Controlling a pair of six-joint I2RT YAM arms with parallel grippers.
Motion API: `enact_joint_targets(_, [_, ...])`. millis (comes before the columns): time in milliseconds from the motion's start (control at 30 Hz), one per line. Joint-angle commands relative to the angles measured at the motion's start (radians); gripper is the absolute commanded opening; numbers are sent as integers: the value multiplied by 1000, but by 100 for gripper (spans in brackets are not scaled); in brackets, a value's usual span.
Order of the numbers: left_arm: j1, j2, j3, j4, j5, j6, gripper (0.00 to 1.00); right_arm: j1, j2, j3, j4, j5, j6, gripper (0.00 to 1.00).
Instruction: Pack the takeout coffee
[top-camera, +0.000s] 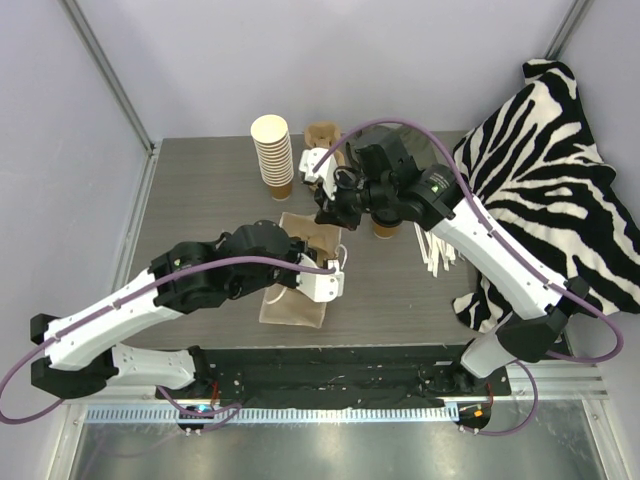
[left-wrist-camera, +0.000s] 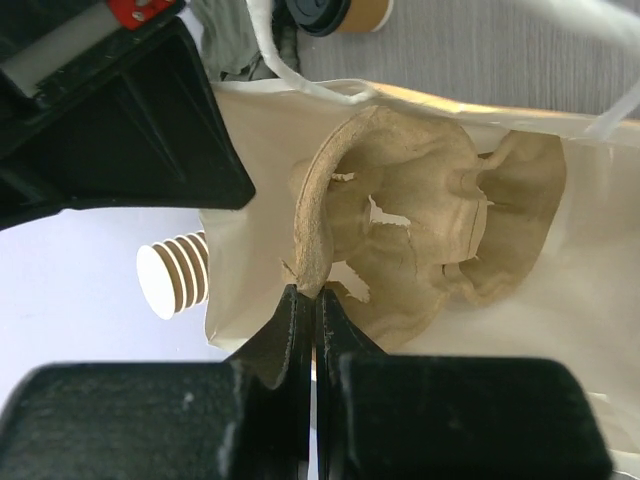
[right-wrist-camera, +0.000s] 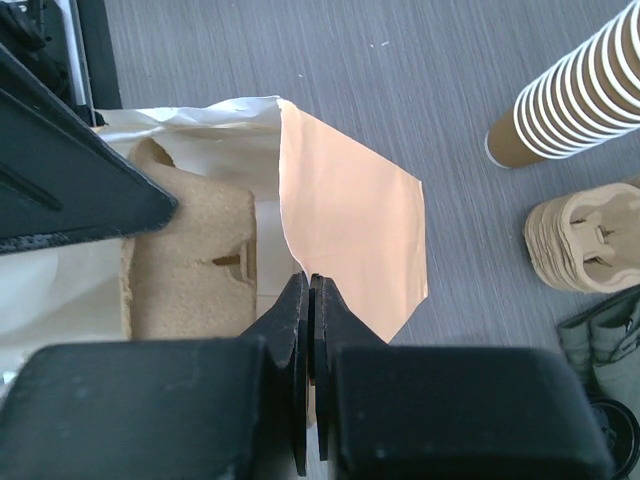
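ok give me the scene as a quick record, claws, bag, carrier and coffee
left claw: shut on the rim of the cup carrier
right claw: shut on the top lip of the paper bag, mouth held open
cup carrier: partly inside the bag
takeout coffee: lidded, on the table outside the bag, not gripped
cup stack: on the table, outside the bag

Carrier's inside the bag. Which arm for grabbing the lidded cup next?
Right, likely. The lidded cup stands close by the right hand, on its side of the bag. It must first release the bag edge. The left hand is shut on the carrier, farther away.
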Motion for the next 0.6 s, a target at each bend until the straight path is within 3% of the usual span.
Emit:
enact_joint_targets(0, [-11, -23, -29, 112, -44, -84, 0, 9, -46, 0, 3, -64, -28, 1])
enact_joint_targets(433, [-11, 1, -44, 55, -51, -153, 0, 9, -12, 60, -56, -120, -24, 1])
enact_joint_targets(567, [-11, -40, -103, 176, -90, -193, 0, 9, 0, 66, -63, -139, -21, 1])
